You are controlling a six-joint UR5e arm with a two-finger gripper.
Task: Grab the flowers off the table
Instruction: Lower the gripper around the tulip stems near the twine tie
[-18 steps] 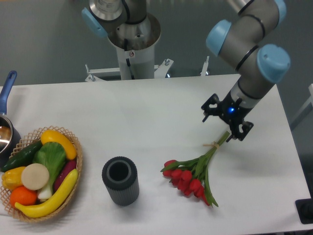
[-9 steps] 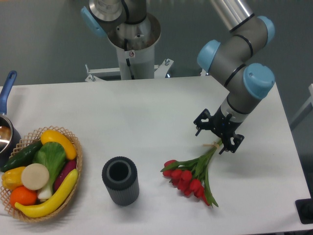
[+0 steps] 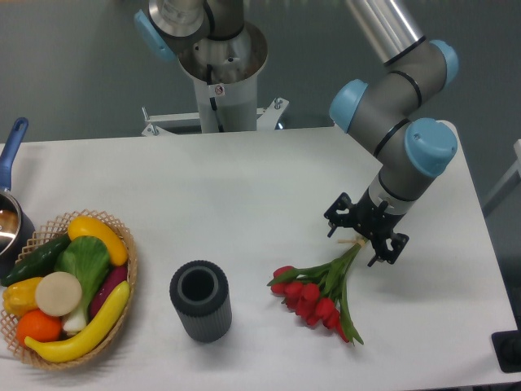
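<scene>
One flowers (image 3: 319,292) bunch | lying on table (image 3: 244,195) | end effector (image 3: 365,239), fingers apart, now descending lower over banded stems | grasp nearing

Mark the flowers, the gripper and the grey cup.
flowers (image 3: 313,295): fixed camera, on the red blooms.
gripper (image 3: 364,241): fixed camera, midway between the fingertips, over the stems.
grey cup (image 3: 203,320): fixed camera, on its ribbed side wall.

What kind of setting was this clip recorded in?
Probably a robotics lab: a robot arm works over a bare white table laid with props, namely flowers, a basket of toy-like vegetables and a grey cylinder.
</scene>
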